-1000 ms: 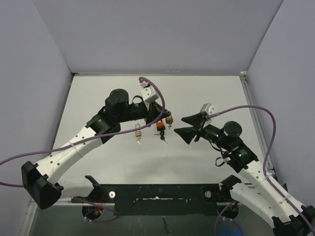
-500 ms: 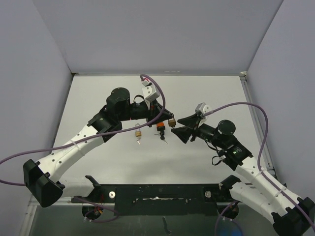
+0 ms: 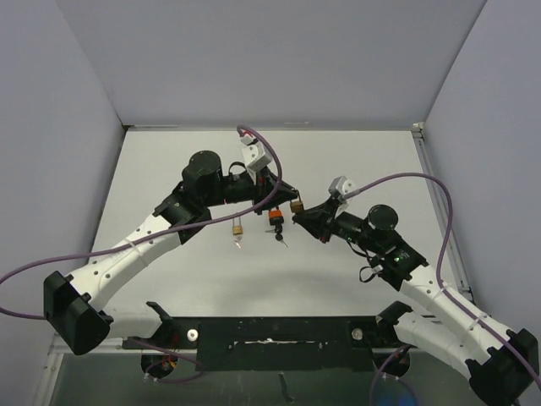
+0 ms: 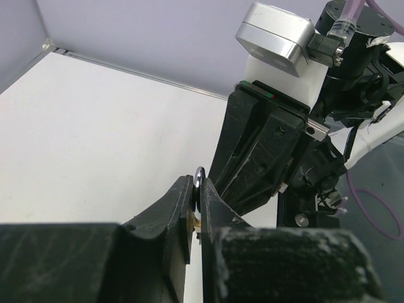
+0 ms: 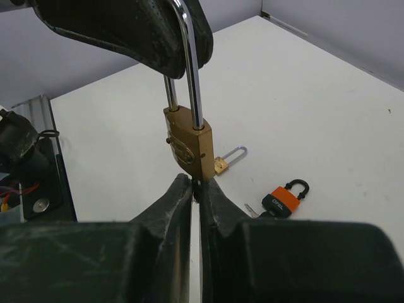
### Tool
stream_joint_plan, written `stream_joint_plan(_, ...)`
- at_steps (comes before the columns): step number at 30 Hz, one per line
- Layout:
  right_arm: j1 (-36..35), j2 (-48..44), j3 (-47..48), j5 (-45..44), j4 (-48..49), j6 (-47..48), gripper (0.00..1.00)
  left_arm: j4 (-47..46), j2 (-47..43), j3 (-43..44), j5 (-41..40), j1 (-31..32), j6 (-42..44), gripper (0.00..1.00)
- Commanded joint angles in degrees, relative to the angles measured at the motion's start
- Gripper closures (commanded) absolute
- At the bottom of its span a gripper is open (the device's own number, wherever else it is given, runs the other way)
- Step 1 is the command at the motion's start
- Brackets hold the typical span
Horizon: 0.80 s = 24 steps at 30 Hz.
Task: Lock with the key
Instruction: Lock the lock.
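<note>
Right arm swung in leftward since a second ago, jaws gone from wide to pinched. Right gripper [image 5: 196,189] sat narrow, touching underside of brass padlock with steel shackle [image 5: 186,146]. I judged it was on key, but key itself was hidden from me. Left gripper [image 4: 196,186] was clamped on shackle, holding lock upright above white table [image 5: 328,95]. Both shackle legs looked seated in body. Judged pickup and approach done, key turn and release left. Orange-bodied padlock [image 5: 282,199] and small brass long-shackle padlock [image 5: 222,164] lay untouched below.
</note>
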State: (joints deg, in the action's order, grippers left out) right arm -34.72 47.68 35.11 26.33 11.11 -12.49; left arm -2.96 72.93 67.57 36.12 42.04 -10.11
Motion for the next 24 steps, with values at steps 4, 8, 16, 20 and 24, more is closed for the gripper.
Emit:
stream_joint_plan(4,-1.21,-0.06,0.13,-1.14,2.23,0.10,1.00,-14.11,-5.37,-0.30,-3.99,-1.59,-1.86,1.00)
stream_joint_plan(8,-1.64,-0.31,-1.10,-2.01,2.09,0.24,1.00,-14.83,-6.52,0.57,-4.48,-3.66,-2.03,1.00)
stream_joint_plan(16,-2.33,1.65,-2.12,-3.18,0.51,0.90,1.00,-16.58,-6.55,3.12,-4.13,-8.39,-3.78,1.00)
stream_joint_plan(20,-2.39,0.35,-1.50,-8.42,-1.98,1.63,1.00,-11.04,-4.38,5.04,-3.99,-8.73,-2.76,1.00)
stream_joint_plan(24,-2.33,0.17,1.71,-26.54,-8.38,1.06,1.00,-8.29,0.21,2.31,-3.90,-8.81,-3.80,1.00)
